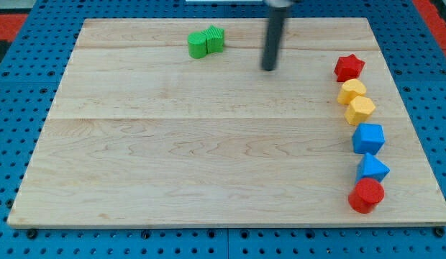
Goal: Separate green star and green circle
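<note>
While the wooden board (208,144) filled most of the view, the dark rod was seen entering from the view's top, its upper end cut off by the frame edge. My tip (269,68) was placed on the board near the top, to the right of the two green blocks and clearly apart from them. No jaws were carried by the rod, so nothing was pinched or spread. The green circle (198,44) and the green star (215,39) were pressed together near the top edge, the star's points hard to make out. Down the right side a column was formed: a red star (349,67), two yellow blocks (352,91) (360,109) of unclear shape, a blue cube (368,138), a blue triangle (372,168) partly hidden, and a red cylinder (366,195). A blue pegboard (14,86) was seen around the board.
</note>
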Tool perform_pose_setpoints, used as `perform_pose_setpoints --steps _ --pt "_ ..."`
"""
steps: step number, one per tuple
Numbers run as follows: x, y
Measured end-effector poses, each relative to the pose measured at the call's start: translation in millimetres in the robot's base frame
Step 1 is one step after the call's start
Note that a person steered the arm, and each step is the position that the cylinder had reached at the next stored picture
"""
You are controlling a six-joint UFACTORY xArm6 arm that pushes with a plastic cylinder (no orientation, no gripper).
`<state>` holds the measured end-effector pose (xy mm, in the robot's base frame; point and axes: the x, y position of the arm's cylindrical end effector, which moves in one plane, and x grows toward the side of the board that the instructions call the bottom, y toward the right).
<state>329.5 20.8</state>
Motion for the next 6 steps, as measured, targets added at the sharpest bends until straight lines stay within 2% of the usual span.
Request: perform_pose_setpoints --steps 1,2,3,4,5,6 --pt "-15.4 -143.7" --pt "-62.6 -168.7" --pt "-74.3 -97.6" --pt "-68.7 10.9" --pt "-68.7 17.2" --pt "-83.8 -37.9"
